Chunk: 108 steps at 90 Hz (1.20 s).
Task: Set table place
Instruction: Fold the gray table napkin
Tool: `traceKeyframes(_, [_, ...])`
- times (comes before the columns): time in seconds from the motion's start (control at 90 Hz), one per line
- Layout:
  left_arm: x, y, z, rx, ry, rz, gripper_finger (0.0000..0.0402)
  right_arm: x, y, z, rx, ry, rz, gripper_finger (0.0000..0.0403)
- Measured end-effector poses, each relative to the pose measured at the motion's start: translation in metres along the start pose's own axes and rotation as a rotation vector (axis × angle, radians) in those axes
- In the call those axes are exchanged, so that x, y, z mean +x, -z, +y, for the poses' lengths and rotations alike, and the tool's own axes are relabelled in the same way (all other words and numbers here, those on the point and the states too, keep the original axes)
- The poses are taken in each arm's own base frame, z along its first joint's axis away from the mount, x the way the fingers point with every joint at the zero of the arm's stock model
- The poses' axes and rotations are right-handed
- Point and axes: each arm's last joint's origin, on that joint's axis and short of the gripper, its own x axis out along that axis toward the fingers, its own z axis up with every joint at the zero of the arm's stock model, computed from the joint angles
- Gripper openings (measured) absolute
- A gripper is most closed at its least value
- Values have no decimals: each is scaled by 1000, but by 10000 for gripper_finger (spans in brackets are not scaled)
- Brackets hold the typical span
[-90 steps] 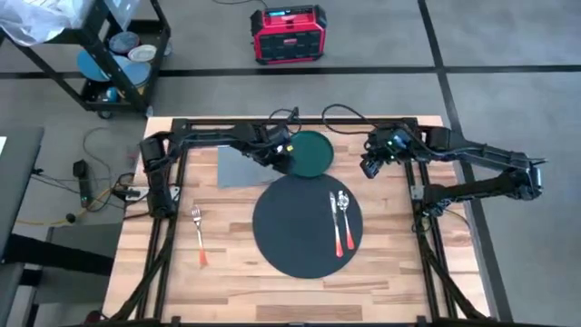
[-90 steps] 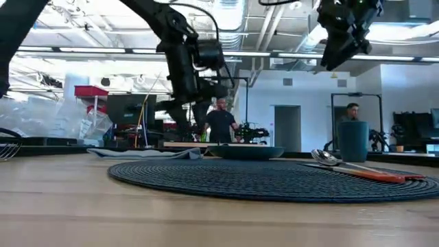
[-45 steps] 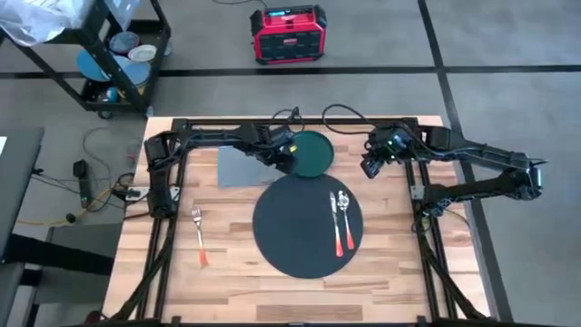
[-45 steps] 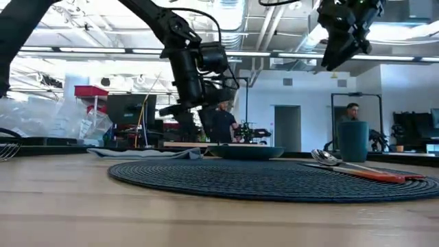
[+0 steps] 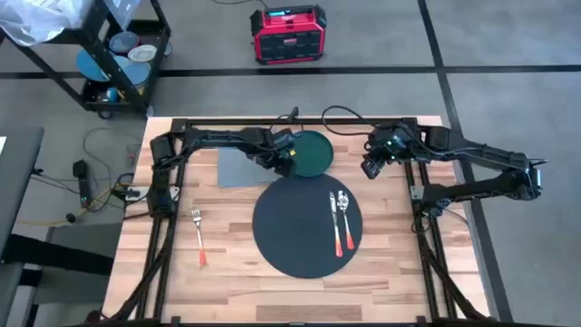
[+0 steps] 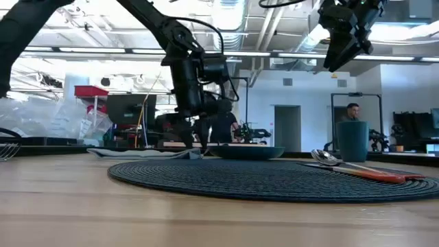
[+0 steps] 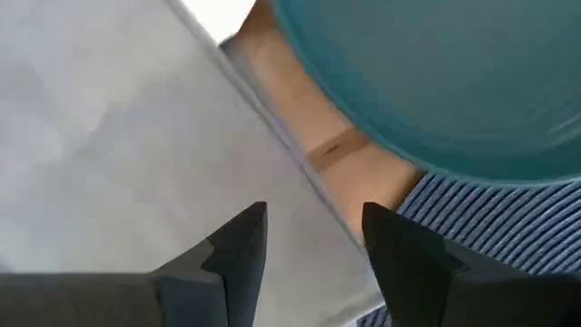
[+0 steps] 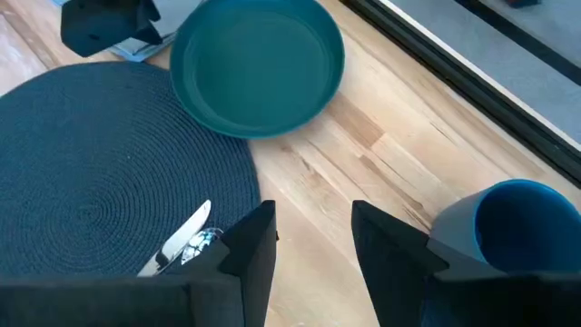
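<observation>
The round dark placemat (image 5: pixel 304 227) lies on the table (image 5: pixel 227 282) with a knife (image 5: pixel 333 221) and a spoon (image 5: pixel 345 218) on its right half. A green plate (image 5: pixel 313 153) rests on the table just beyond it, and a grey napkin (image 5: pixel 241 167) lies flat to the plate's left. My left gripper (image 5: pixel 285 163) is open and low over the napkin's right edge (image 7: pixel 290 182), one finger over the cloth and one over bare wood. My right gripper (image 5: pixel 370 167) hangs open high above the table, right of the plate. My left gripper points down with its fingers on either side of the napkin's right edge, near the corner closest to the placemat (image 7: pixel 472 218). I cannot tell whether the fingertips (image 7: pixel 241 241) touch the cloth or the table.
A fork (image 5: pixel 198 236) with an orange handle lies on the wood left of the placemat. A blue cup (image 8: pixel 513 222) stands at the far right of the table, near my right gripper. Bare wood shows along the near edge and to both sides of the placemat.
My left gripper has come down toward the napkin's right edge, shifting a little toward the plate and the placemat. The napkin, plate and cutlery lie as before.
</observation>
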Motion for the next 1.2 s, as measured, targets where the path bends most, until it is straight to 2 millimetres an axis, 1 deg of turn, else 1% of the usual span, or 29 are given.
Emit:
traceKeyframes(0.167, [1, 0, 1, 8, -6, 2, 167, 0, 0, 0, -15, 0, -1, 132])
traceKeyframes(0.233, [7, 0, 1, 3, -14, 15, 167, 0, 0, 0, -15, 0, -1, 132])
traceKeyframes(0.311, [20, 5, 0, -6, -39, 57, 167, 0, 0, 0, -23, 1, -1, 132])
traceKeyframes(0.444, [28, 6, -5, -2, -27, 83, 166, 0, 0, 0, -25, 3, -1, 132])
traceKeyframes(0.6, [24, 0, -8, 10, -67, 50, 166, 1, -1, -3, -20, 11, -1, 132])
traceKeyframes(0.744, [21, -6, -3, 16, -125, 36, 157, 1, -2, -5, -15, 19, -4, 132])
traceKeyframes(0.833, [20, -8, -1, 8, -133, 38, 142, 1, -2, -6, -14, 21, -5, 132])
traceKeyframes(0.922, [20, -6, 1, -3, -148, 59, 119, 1, -3, -5, -17, 19, -9, 132])
traceKeyframes(1.011, [19, -5, 3, -4, -157, 70, 84, 1, -3, -5, -20, 19, -9, 132])
traceKeyframes(1.122, [19, -5, 3, -4, -161, 74, 21, 1, -3, -5, -21, 19, -11, 132])
traceKeyframes(1.167, [19, -5, 3, -11, -161, 72, 9, 1, -3, -5, -23, 19, -11, 132])
traceKeyframes(1.2, [19, -5, 3, -14, -160, 72, 8, 1, -3, -5, -23, 19, -11, 132])
